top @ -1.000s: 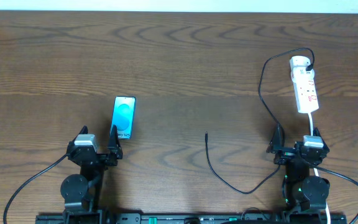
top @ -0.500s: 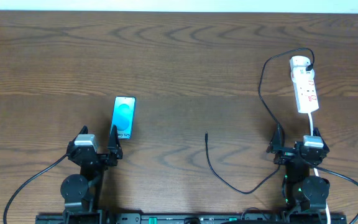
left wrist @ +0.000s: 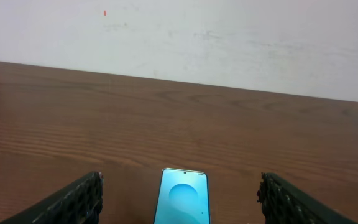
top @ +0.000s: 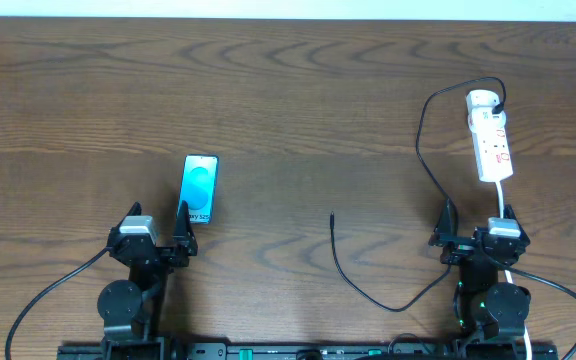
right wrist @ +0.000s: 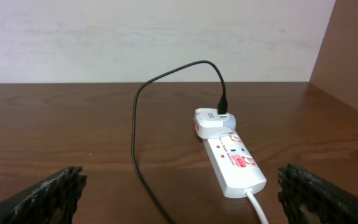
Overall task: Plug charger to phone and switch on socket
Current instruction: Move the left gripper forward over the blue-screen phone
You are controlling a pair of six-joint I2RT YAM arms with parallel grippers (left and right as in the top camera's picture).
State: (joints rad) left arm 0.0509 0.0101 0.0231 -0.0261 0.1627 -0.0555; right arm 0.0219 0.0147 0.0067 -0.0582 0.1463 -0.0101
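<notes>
The phone [top: 199, 187] lies flat on the table left of centre, its blue screen up; it also shows in the left wrist view [left wrist: 183, 199]. My left gripper [top: 158, 238] is open just in front of it, empty. The white socket strip [top: 490, 136] lies at the far right, with a black plug at its rounded end; it also shows in the right wrist view [right wrist: 230, 155]. The thin black charger cable [top: 423, 150] loops from it down to a free plug tip [top: 332, 214] mid-table. My right gripper [top: 476, 232] is open and empty, in front of the strip.
The strip's white cord [top: 501, 200] runs toward the right arm's base. A pale wall [left wrist: 179, 37] stands behind the table's far edge. A brown panel [right wrist: 350, 56] rises at the right side in the right wrist view.
</notes>
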